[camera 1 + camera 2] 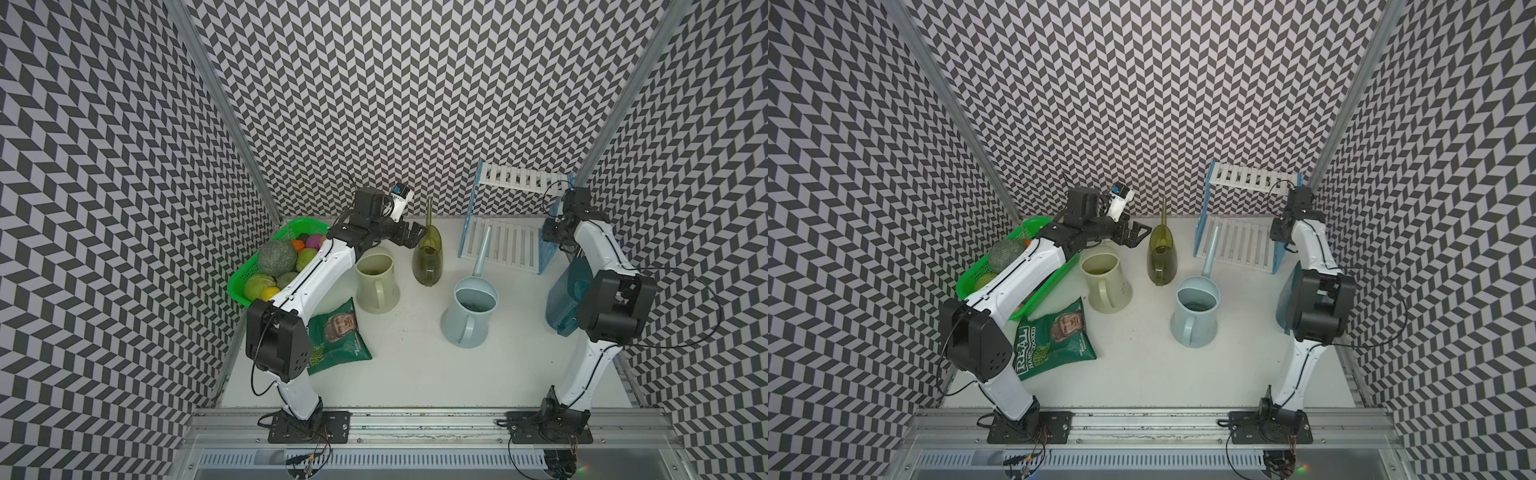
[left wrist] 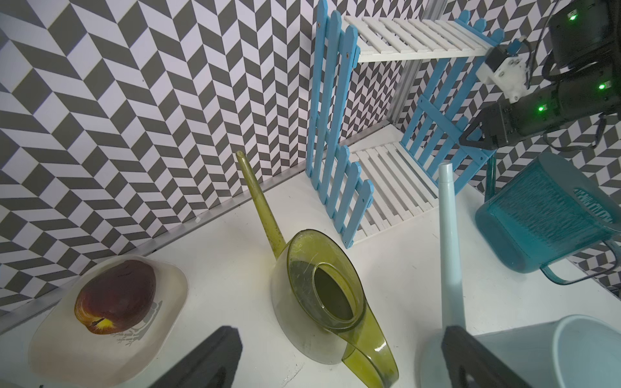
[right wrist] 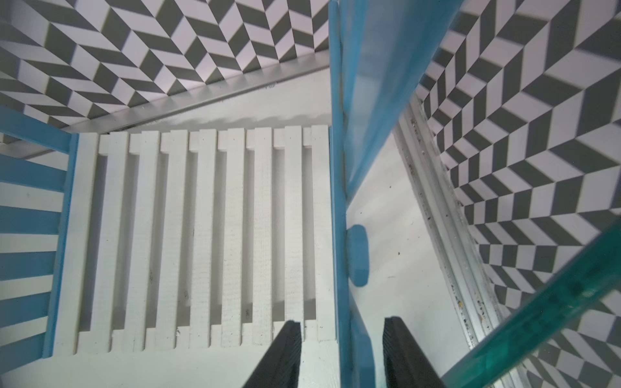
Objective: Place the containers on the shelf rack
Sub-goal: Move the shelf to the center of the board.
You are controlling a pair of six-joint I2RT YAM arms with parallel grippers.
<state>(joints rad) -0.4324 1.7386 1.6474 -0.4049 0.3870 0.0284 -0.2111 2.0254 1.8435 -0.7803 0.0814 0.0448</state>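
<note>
The shelf rack (image 1: 515, 179) (image 1: 1246, 178) (image 2: 413, 37) (image 3: 201, 235) stands at the back right with both white shelves bare. Four containers stand on the table: cream (image 1: 376, 286) (image 1: 1105, 286), olive-green (image 1: 428, 257) (image 1: 1162, 257) (image 2: 322, 295), pale blue (image 1: 473, 309) (image 1: 1196, 318) (image 2: 584, 349) with its spout over the lower shelf, and dark teal (image 1: 563, 291) (image 2: 537, 218) half hidden under my right arm. My left gripper (image 1: 415, 235) (image 1: 1133, 235) (image 2: 341, 331) is open beside the olive can, nothing between the fingers. My right gripper (image 1: 555, 232) (image 3: 341, 324) is closing astride the rack's right blue panel, touching neither side.
A green basket (image 1: 299, 226) of fruit sits at the left under my left arm. A green crisp bag (image 1: 336, 336) (image 1: 1054, 336) lies in front of it. A cream dish (image 2: 111, 312) with a dark red fruit in it rests by the back wall. Patterned walls close in on three sides.
</note>
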